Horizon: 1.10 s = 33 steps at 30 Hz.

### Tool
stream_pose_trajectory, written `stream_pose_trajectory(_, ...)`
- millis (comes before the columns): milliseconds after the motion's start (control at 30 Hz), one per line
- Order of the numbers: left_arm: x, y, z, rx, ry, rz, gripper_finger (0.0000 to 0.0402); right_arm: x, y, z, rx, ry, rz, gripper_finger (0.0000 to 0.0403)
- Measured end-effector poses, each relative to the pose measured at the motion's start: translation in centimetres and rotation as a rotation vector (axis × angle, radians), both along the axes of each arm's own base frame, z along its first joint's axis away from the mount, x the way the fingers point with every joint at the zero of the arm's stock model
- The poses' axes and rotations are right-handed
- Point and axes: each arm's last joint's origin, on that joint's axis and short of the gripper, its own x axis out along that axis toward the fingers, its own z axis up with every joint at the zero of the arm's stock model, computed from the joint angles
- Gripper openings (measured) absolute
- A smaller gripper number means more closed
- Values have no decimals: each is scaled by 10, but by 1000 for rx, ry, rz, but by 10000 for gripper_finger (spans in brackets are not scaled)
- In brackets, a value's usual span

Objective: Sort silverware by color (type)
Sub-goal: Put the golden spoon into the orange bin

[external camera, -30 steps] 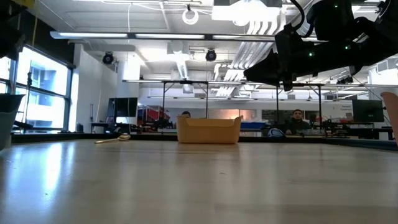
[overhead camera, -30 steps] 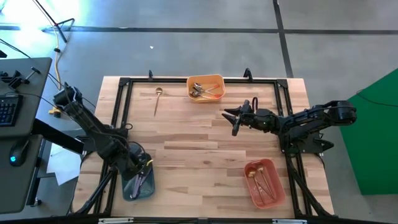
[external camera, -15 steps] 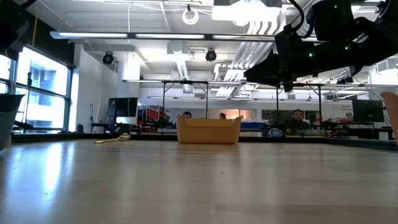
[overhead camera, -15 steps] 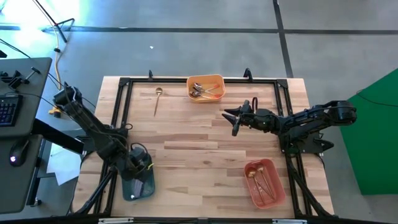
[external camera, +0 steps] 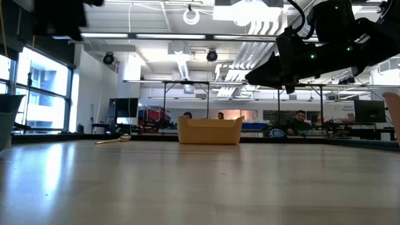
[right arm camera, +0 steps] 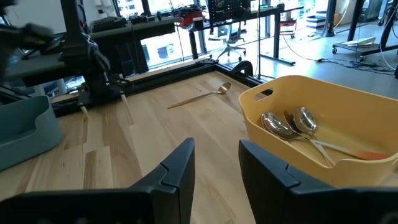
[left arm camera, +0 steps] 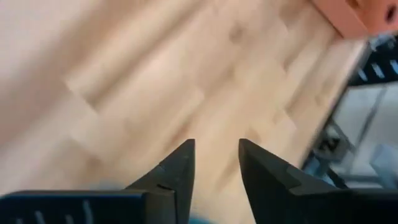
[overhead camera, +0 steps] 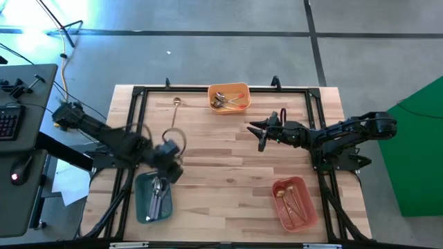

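One gold spoon (overhead camera: 175,109) lies flat on the wooden table at the far left; it also shows in the right wrist view (right arm camera: 199,96). The orange tray (overhead camera: 240,88) holds silver-bowled spoons (right arm camera: 292,124). More spoons (overhead camera: 156,194) lie in the teal tray (overhead camera: 144,207) at the near left. Others (overhead camera: 291,200) lie in the pink tray (overhead camera: 300,223) at the near right. My left gripper (overhead camera: 174,169) hangs open just beyond the teal tray's far right corner, nothing between its fingers (left arm camera: 216,146). My right gripper (overhead camera: 257,133) waits open near the orange tray.
A black frame (overhead camera: 138,93) runs round the table's edges. The middle of the wooden top (overhead camera: 221,159) is bare. In the low view, people sit in the room behind the orange tray (external camera: 210,131). A desk with a keyboard (overhead camera: 8,121) stands left of the table.
My left gripper has opened over the teal tray and let go of a spoon, which now lies in the tray. It has then risen and swung toward the table's middle, clear of the tray.
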Motion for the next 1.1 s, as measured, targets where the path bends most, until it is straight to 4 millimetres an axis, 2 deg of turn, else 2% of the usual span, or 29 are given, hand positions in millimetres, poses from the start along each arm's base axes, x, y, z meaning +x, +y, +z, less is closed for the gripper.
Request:
stream_pose_trajectory(133,14,38,0,64,18,-32,88,0,0,0,0,0,0,110)
stream_pose_trajectory(267,25,85,-3,100,43,-31,65,0,0,0,3,-1,0,110)
stream_pose_trajectory(467,31,160,-24,64,138,25,52,0,0,0,4,-2,-1,110)
stream_pose_trajectory(600,30,204,-49,76,243,62,72,0,0,0,4,-2,-1,110)
stream_pose_trajectory(767,25,254,-80,45,369,151,118,0,0,0,4,-3,-1,110)
stream_pose_trajectory(967,19,295,-103,178,562,212,168,0,0,-1,23,4,-3,110)
stream_pose_trajectory(1100,21,316,-112,219,565,248,182,0,0,-2,23,8,-3,110)
